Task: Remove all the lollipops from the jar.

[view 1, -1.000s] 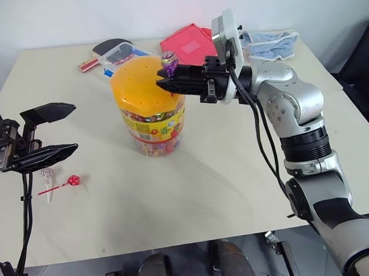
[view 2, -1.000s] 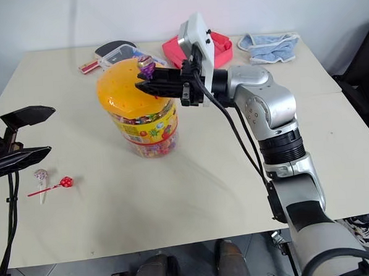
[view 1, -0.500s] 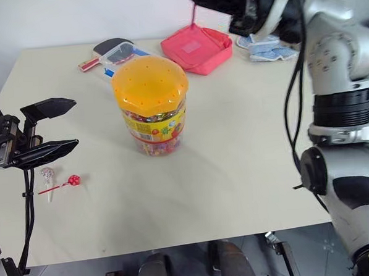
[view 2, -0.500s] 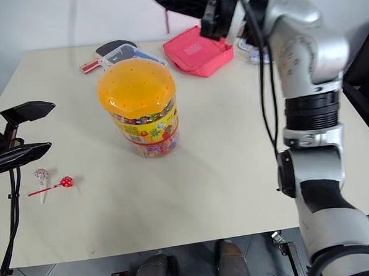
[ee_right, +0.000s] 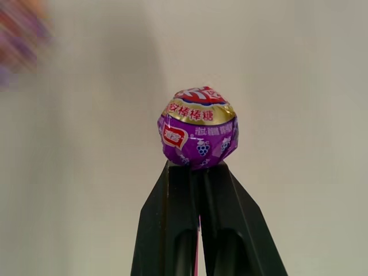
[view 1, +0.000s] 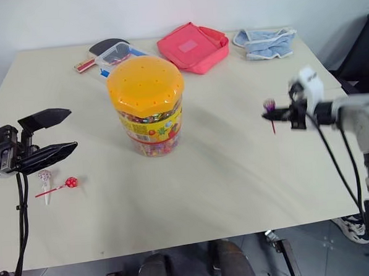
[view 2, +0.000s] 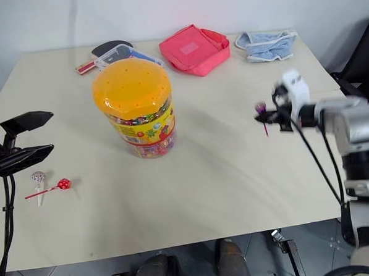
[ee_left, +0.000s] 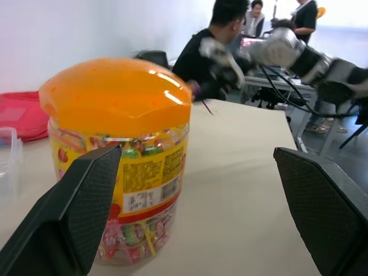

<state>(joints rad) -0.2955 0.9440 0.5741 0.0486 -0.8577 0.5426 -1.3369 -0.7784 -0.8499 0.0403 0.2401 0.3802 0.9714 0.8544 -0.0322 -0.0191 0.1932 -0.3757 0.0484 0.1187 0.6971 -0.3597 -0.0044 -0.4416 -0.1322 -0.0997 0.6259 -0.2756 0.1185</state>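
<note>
STEP: right gripper (ee_right: 198,172) is pinching purple lollipop (ee_right: 198,127) above table (view 1: 235,166), well right of jar (view 1: 147,106) | left gripper (view 1: 48,136) is hanging spread | NEXT: lowering, then releasing it

Large clear plastic jar w/ domed orange lid (view 1: 147,106) stands on beige table (view 1: 223,173), left of centre. At its 12 o'clock, near far edge: clear plastic box (view 1: 119,53) just beside black paddle (view 1: 105,47). At 1 o'clock: pink zip pouch (view 1: 193,46); light blue cloth (view 1: 265,42) to its right. At jar's 8 o'clock, near left edge: red wrapped lollipop (view 1: 70,182) touching silvery lollipop w/ white stick (view 1: 45,177). At jar's 3 o'clock, well apart, above table: purple wrapped lollipop w/ red stick (view 1: 269,105).
</note>
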